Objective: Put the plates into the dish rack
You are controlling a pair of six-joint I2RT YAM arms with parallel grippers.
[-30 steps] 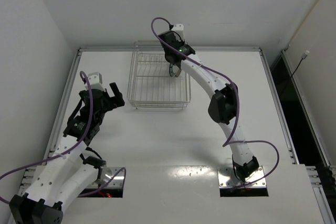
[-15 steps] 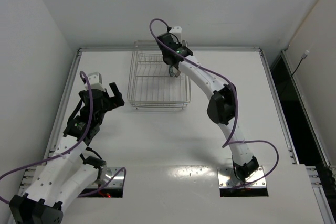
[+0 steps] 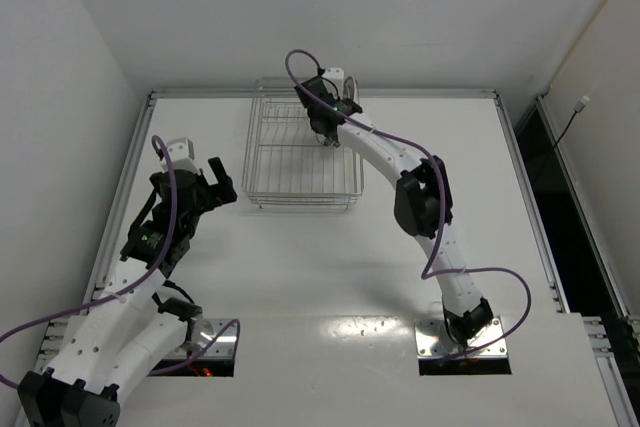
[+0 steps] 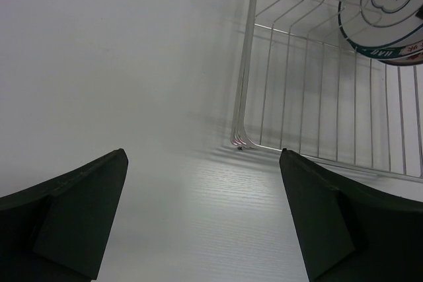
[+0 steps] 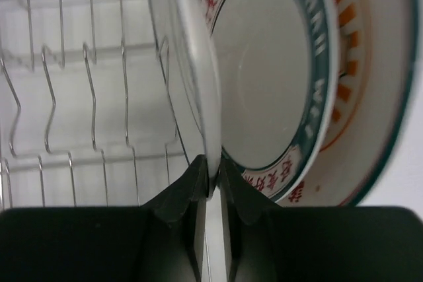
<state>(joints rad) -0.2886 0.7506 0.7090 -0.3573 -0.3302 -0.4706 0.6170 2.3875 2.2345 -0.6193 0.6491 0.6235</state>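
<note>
Now my right pincer (image 5: 213,175) clamps the rim of a green-rimmed white plate (image 5: 192,64), upright over the silver wire dish rack (image 5: 86,97) beside another green-rimmed plate (image 5: 264,84); placing step, next needs lowering into a slot.

The gripper (image 4: 202,163) stands wide open, its two dark fingers (image 4: 73,216) low at either side of the view, above the bare white table (image 4: 119,64). Beyond, to the upper right, is the near corner of the wire rack (image 4: 244,64). A plate (image 4: 386,11) with a green rim and red characters shows over the rack at the top right, partly cut off.
</note>
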